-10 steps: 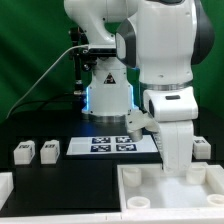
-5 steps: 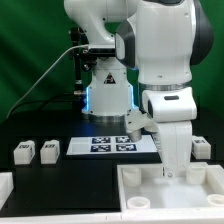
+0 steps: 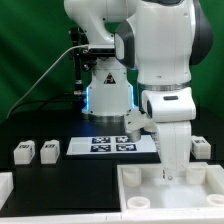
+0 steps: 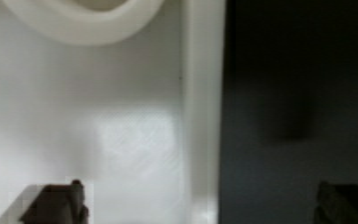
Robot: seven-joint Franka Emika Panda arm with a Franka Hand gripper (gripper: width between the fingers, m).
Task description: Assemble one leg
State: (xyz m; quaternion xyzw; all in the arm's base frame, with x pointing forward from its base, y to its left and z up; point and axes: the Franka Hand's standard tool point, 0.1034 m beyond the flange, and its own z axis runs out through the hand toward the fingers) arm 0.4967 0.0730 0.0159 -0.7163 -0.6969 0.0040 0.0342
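You have the black table (image 3: 60, 185) across the lower half of the exterior frame, with a green backdrop (image 3: 25, 50) at upper left. The marker board (image 3: 112, 146) lies flat at centre. The white tray-like part (image 3: 124, 190) fills the lower right, with a round boss (image 3: 141, 204) inside its raised rim. A black cable (image 3: 45, 72) crosses the backdrop. The wrist view shows the tray's white surface (image 4: 105, 110) beside dark table (image 4: 300, 80).

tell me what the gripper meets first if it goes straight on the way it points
Most likely the white tray-like part. The open gripper points down at that part's edge, one finger over its white surface, the other over the black table. Depth is unclear, so this is a best guess.
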